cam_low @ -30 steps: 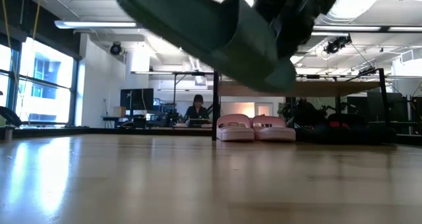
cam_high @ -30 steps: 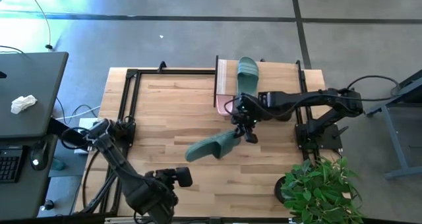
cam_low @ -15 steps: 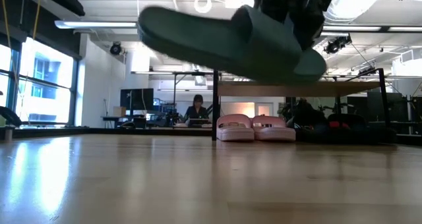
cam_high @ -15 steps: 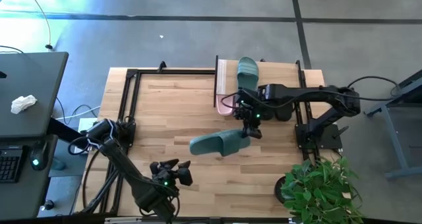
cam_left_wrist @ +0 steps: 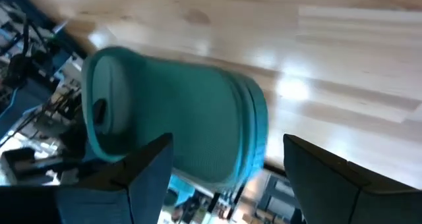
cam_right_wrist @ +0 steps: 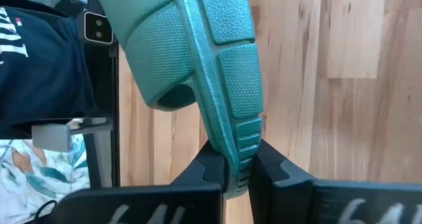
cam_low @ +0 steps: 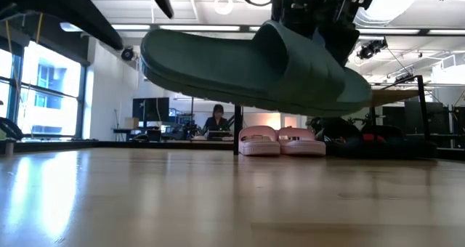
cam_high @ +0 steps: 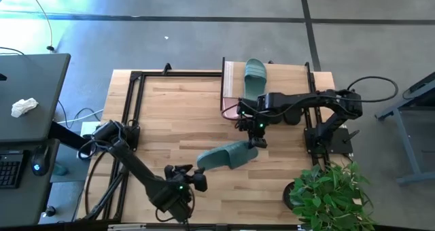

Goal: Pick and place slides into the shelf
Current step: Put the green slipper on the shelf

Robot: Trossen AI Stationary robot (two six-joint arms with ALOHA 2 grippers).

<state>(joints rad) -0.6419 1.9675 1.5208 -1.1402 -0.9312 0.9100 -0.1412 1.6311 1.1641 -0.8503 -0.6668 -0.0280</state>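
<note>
My right gripper (cam_high: 256, 132) is shut on a teal-green slide (cam_high: 228, 156) that hangs over the middle of the table; the low view shows this slide (cam_low: 247, 65) clear of the wood. My left gripper (cam_high: 202, 179) stands open just near of the slide's free end, and its wrist view shows the slide (cam_left_wrist: 178, 118) ahead of the two spread fingers without touching them. The shelf (cam_high: 292, 71) stands at the far right. A second teal slide (cam_high: 255, 78) lies on its top board and two pink slides (cam_low: 282, 142) sit on the table beneath it. My right gripper pinches the sole's end beside the strap (cam_right_wrist: 241, 145) between its two fingers, one on each face of the sole. The fingers slant down from the far right. The slide is lifted clear and reaches out past the fingers toward the table's left, nearly level.
A bare black metal frame (cam_high: 132, 102) stands along the table's left part. A potted plant (cam_high: 326, 190) sits off the near right corner. A person (cam_low: 218, 120) sits at a desk in the room behind. Bare wood (cam_high: 177, 115) lies between frame and shelf.
My left gripper has come down and gone toward the table's right, up to the slide's free end, rolling as it went. My right gripper has tipped and rolled in place. The slide, steeply tilted before, now hangs nearly level, its free end swung a little toward the near edge.
</note>
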